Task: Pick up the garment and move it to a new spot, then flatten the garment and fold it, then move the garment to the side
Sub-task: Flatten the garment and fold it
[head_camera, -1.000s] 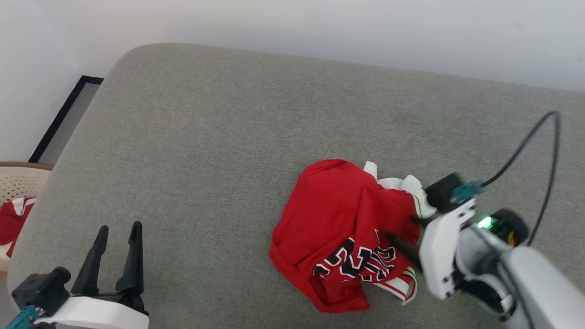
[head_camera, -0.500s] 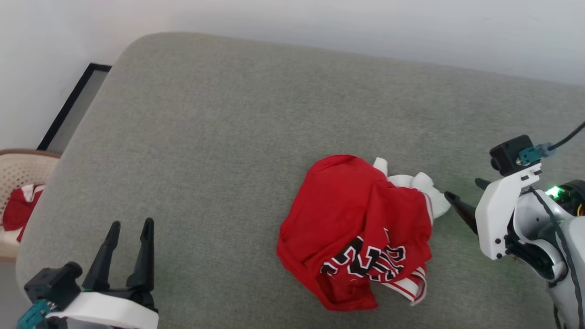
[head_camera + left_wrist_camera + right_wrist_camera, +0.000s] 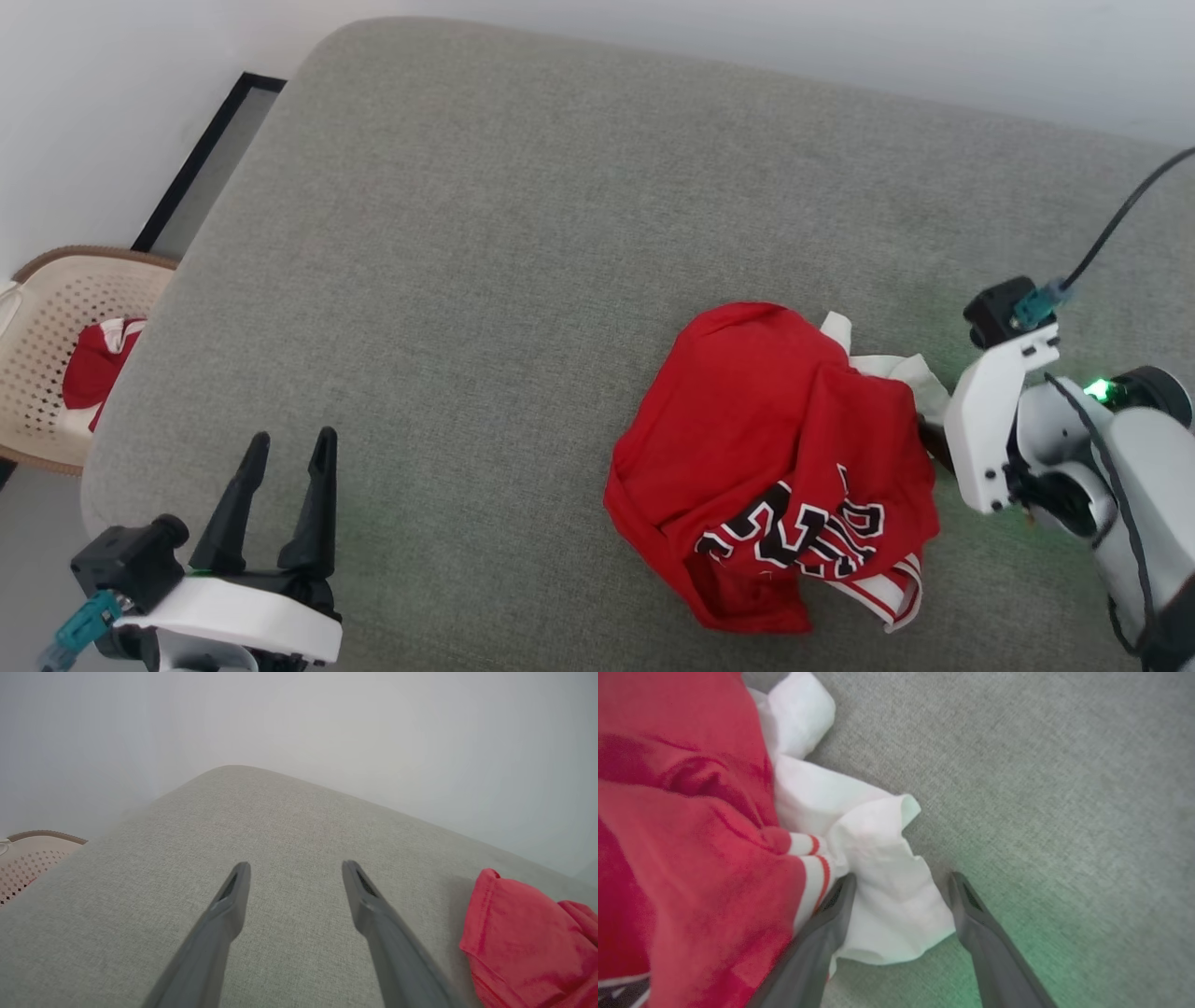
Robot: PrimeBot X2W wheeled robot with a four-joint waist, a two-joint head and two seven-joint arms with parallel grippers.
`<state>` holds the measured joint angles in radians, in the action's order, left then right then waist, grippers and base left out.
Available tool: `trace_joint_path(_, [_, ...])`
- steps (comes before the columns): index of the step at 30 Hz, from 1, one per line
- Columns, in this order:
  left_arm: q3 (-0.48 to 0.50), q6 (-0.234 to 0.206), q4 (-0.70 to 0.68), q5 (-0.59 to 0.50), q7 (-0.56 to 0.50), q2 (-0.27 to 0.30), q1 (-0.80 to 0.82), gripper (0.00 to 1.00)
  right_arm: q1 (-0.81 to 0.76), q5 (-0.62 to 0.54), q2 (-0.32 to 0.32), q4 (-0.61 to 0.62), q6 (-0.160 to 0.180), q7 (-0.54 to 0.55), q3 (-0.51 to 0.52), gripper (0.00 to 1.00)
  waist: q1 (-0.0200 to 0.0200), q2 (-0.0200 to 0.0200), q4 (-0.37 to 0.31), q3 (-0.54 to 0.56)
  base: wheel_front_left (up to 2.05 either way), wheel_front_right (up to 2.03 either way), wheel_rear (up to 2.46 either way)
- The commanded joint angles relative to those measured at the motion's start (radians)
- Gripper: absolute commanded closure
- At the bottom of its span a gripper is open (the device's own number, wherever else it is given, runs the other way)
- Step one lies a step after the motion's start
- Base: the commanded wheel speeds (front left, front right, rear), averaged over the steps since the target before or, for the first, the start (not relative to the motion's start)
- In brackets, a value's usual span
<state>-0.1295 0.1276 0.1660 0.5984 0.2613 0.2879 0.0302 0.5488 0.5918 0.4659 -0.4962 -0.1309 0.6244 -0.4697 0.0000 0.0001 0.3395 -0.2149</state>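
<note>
Garment (image 3: 775, 448) crumpled toward front right edge of cushion (image 3: 467, 280). Right end effector (image 3: 901, 879) spread, straddling white sleeve (image 3: 878, 858); left end effector (image 3: 292, 439) spread, empty, front left corner. Risk: closing on sleeve alone, bundle may drag or slip free.

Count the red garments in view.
2: the garment crumpled on the grey cushion at the right gripper, another red garment in the beige basket at the left; the basket may hide more.

Hidden and cropped parts.
Folds make numerals on the garment (image 3: 775, 420) unreadable; the frame edge crops the basket (image 3: 93, 254).
</note>
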Motion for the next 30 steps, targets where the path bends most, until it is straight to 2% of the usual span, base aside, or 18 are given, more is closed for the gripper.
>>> trace_joint_path(1, [0.001,0.003,0.001,0.001,0.005,0.001,0.012,0.00,-0.007,0.028,-0.024,-0.050,0.000,0.013,-0.019,0.08,0.0000,-0.0001,0.006,-0.007,0.00,0.00,0.00])
trace_joint_path(2, [0.000,0.003,0.002,0.002,0.005,0.000,0.013,0.00,0.002,0.034,-0.027,-0.071,0.000,0.017,-0.034,0.80,0.0000,-0.0001,0.007,-0.010,0.00,0.00,0.00])
trace_joint_path(3, [-0.001,0.003,0.003,0.003,0.005,-0.001,0.017,0.00,0.011,0.039,-0.024,-0.087,0.000,0.019,-0.053,1.00,0.0000,-0.0001,0.009,-0.011,0.00,0.00,0.00])
trace_joint_path(9, [0.022,0.003,0.007,-0.003,0.005,-0.004,0.006,0.00,0.075,0.082,0.017,-0.119,0.002,-0.030,-0.071,1.00,0.0000,-0.0001,-0.019,-0.004,0.00,0.00,0.00])
trace_joint_path(16, [0.043,0.003,-0.002,-0.016,0.005,0.001,-0.014,0.00,0.087,0.109,0.096,-0.059,0.000,-0.035,-0.031,1.00,0.0000,-0.0001,-0.080,0.014,0.00,0.00,0.00])
trace_joint_path(19, [0.047,0.003,-0.006,-0.018,0.005,0.001,-0.014,0.00,0.058,0.109,0.138,-0.040,0.000,-0.023,0.012,1.00,0.0000,-0.0001,-0.105,0.021,0.00,0.00,0.00])
trace_joint_path(23, [0.055,0.003,-0.009,-0.021,0.005,0.005,-0.029,0.00,-0.015,0.113,0.161,-0.022,0.000,0.015,0.088,1.00,0.0000,-0.0001,-0.134,0.033,0.00,0.00,0.00])
trace_joint_path(30, [0.055,0.003,-0.013,-0.026,0.005,0.008,-0.031,0.00,-0.183,0.091,0.130,-0.011,0.000,0.108,0.234,1.00,0.0000,-0.0001,-0.158,0.040,0.00,0.00,0.00])
